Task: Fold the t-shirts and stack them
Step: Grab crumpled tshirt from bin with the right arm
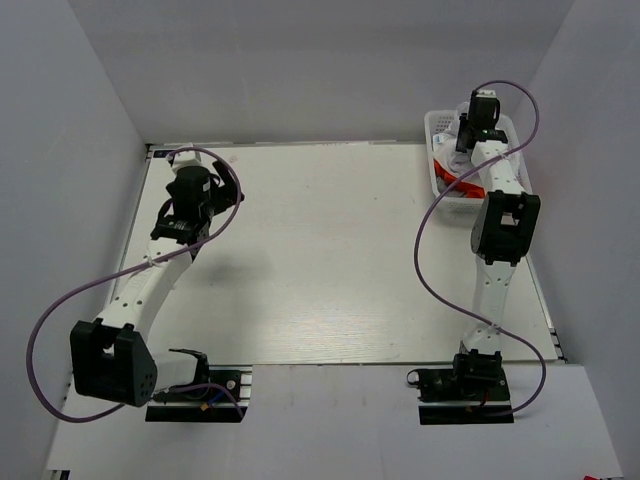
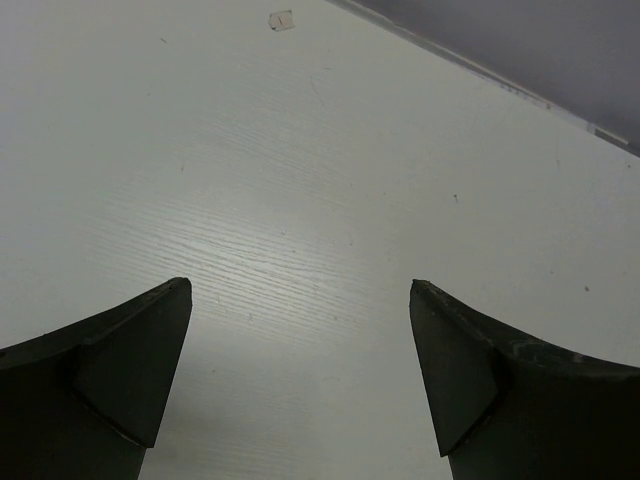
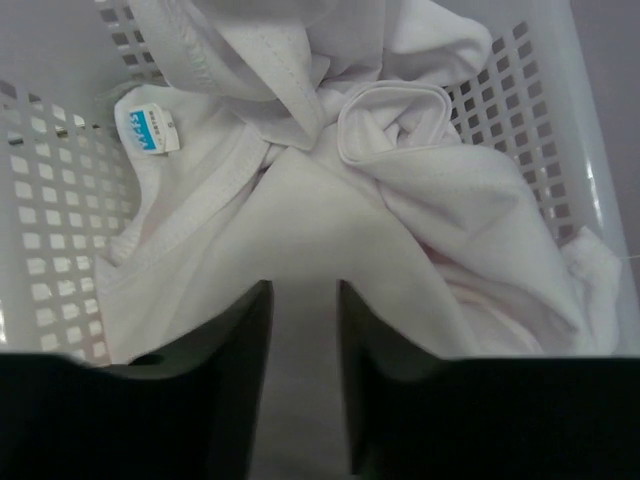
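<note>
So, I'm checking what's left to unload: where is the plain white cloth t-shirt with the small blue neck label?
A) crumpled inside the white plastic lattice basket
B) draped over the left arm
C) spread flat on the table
A: the right wrist view shows the white cloth t-shirt, blue neck label up, bunched between the walls of the white plastic lattice basket.

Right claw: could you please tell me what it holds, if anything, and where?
The right claw straddles a fold of the white t-shirt; a firm grip cannot be told.
</note>
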Controlling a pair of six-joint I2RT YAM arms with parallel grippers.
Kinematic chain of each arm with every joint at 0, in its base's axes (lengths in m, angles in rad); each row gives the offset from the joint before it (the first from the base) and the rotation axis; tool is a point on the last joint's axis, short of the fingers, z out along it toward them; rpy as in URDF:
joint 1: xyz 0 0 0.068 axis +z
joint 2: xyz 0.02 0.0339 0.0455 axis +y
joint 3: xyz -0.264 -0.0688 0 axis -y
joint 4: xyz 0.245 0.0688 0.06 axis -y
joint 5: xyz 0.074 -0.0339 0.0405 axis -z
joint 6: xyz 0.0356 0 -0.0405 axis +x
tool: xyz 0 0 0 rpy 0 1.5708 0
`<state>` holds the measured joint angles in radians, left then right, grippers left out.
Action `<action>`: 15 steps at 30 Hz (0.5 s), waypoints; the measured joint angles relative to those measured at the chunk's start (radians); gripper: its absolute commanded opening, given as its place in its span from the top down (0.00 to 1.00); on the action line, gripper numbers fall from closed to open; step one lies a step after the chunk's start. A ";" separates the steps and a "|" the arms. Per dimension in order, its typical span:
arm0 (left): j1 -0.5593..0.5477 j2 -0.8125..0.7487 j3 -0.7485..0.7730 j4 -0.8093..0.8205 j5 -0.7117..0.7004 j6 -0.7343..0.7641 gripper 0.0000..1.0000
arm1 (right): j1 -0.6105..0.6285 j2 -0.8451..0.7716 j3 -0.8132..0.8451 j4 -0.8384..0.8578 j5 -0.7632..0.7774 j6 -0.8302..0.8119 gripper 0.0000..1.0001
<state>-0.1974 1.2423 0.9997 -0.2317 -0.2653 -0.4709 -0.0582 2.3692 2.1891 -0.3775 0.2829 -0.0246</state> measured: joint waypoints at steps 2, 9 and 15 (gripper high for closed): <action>0.000 0.018 0.005 -0.003 0.005 0.000 0.00 | 0.003 0.005 0.000 0.013 -0.003 -0.009 0.86; 0.000 0.033 0.017 -0.002 0.015 0.000 0.00 | 0.004 0.005 -0.007 0.053 -0.029 0.005 1.00; 0.000 0.031 0.017 -0.002 0.016 0.000 0.00 | 0.005 -0.025 -0.029 0.039 -0.076 0.012 0.10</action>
<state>-0.1974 1.2732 1.0168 -0.2333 -0.2497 -0.4709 -0.0528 2.3444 2.1605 -0.3382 0.2073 -0.0124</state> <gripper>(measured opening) 0.996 0.337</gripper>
